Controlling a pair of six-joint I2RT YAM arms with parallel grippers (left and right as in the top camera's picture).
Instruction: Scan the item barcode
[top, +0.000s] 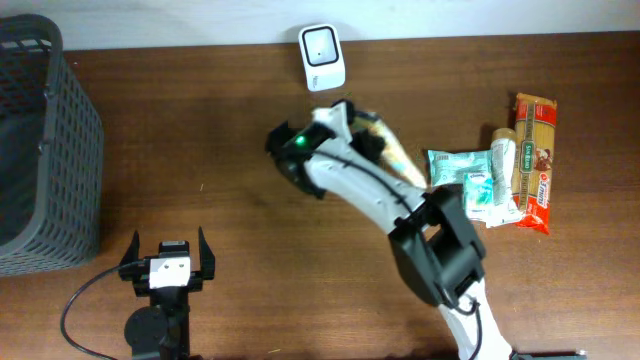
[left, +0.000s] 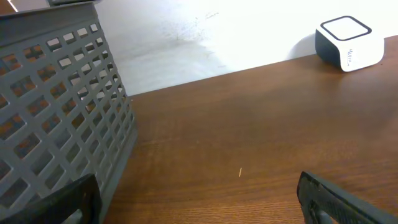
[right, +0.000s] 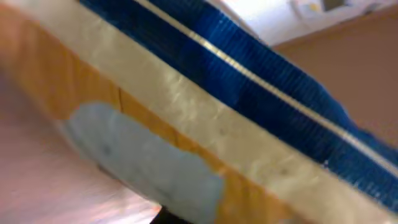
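Slippage is risked: the flat tan-and-blue packet (top: 390, 150), clamped in the closed right gripper (top: 355, 125) near the bench's far edge, below the white box scanner (top: 322, 55), could be tilted so its barcode is missed. The left gripper (top: 168, 262) is spread wide and empty.
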